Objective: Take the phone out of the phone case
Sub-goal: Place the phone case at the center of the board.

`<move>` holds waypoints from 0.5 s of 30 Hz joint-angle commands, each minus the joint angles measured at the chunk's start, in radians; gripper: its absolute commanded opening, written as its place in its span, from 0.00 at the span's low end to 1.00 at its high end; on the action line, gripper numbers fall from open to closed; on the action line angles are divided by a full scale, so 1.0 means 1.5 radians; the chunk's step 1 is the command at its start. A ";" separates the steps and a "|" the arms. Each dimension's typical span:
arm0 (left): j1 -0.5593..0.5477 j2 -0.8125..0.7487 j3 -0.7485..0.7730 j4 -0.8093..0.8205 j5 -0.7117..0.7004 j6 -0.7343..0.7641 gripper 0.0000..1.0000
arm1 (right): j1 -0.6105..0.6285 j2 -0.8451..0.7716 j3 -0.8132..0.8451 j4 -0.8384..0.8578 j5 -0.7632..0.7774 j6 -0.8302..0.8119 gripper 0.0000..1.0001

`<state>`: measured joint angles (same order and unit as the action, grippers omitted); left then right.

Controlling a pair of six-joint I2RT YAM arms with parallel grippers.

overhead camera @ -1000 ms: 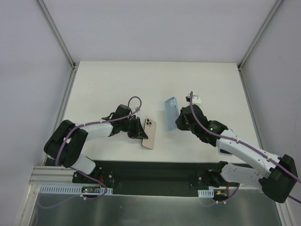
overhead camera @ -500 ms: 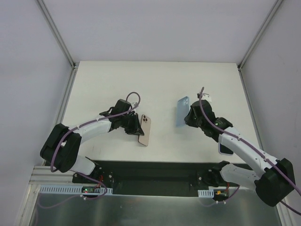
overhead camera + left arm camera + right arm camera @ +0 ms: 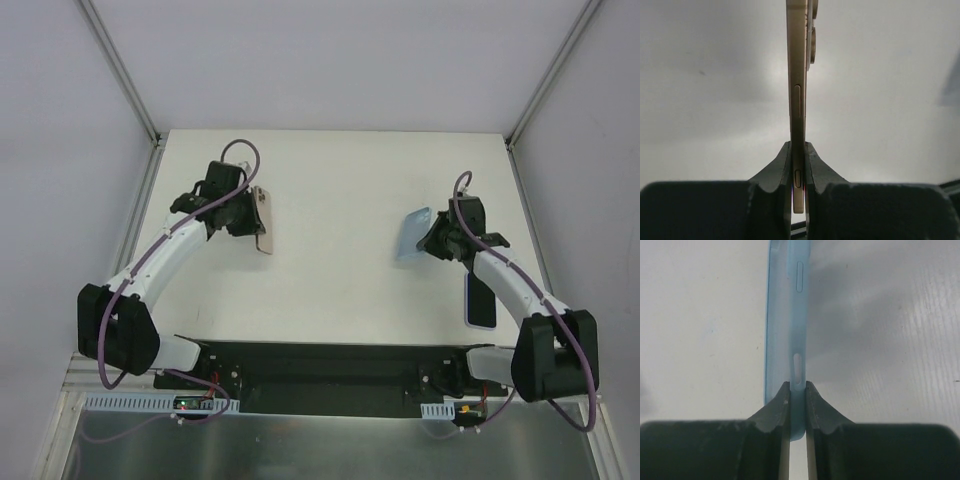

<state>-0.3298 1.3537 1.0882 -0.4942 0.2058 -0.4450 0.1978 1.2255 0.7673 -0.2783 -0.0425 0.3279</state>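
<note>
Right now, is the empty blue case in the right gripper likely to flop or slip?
Probably bendy: the blue case looks thin and translucent. Likely light, since it is an empty shell. The right gripper pinches only one end of its edge, so it may twist or slip if swung.

The slim gold phone (image 3: 798,100) showed a smooth, satin metal edge. The translucent pale-blue phone case (image 3: 786,315) looked like soft, smooth, matt plastic. The white table (image 3: 900,365) was matt with a faint brushed grain.
</note>
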 commanded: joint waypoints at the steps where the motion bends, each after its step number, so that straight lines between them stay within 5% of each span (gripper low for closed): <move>1: 0.032 0.029 0.081 -0.089 -0.165 0.067 0.00 | -0.049 0.056 0.059 0.053 -0.059 -0.016 0.01; 5: 0.048 0.077 0.143 -0.137 -0.276 0.091 0.00 | -0.081 0.101 0.080 0.071 -0.066 -0.013 0.02; 9: 0.072 0.137 0.181 -0.144 -0.342 0.104 0.00 | -0.101 0.155 0.099 0.094 -0.061 -0.014 0.16; 12: 0.086 0.181 0.218 -0.147 -0.375 0.114 0.00 | -0.103 0.202 0.128 0.095 -0.059 -0.021 0.43; 13: 0.089 0.194 0.228 -0.147 -0.389 0.123 0.00 | -0.104 0.214 0.138 0.095 -0.059 -0.023 0.69; 15: 0.096 0.227 0.256 -0.154 -0.418 0.131 0.00 | -0.105 0.241 0.162 0.081 -0.049 -0.025 0.92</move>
<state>-0.2066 1.6390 1.3708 -0.7055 -0.2729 -0.3019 0.0467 1.5288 0.9249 -0.1806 -0.1204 0.3119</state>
